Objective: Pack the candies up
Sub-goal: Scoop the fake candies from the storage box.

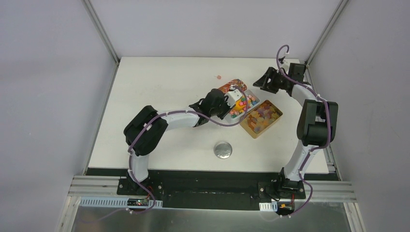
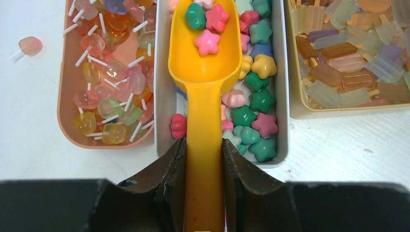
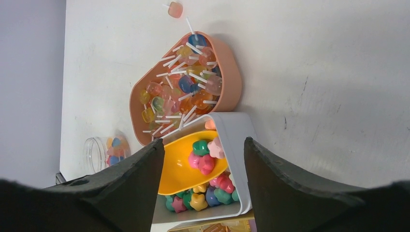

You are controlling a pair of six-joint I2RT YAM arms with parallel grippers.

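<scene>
Closed left gripper grips scoop (candies aboard)

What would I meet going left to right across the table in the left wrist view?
Loose lollipop → peach tray of lollipops → white tray of star candies, yellow scoop over it → tan tray of bar-shaped gummies.

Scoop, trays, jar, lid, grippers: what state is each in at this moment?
Scoop: gripped by its handle, carrying a few candies over the white tray.
Left gripper: shut on scoop.
Right gripper: open, empty.
White tray: partly filled.
Pink tray: well filled.
Tan tray: well filled.
Jar: some candies inside.
Lid: off, flat on table.
</scene>
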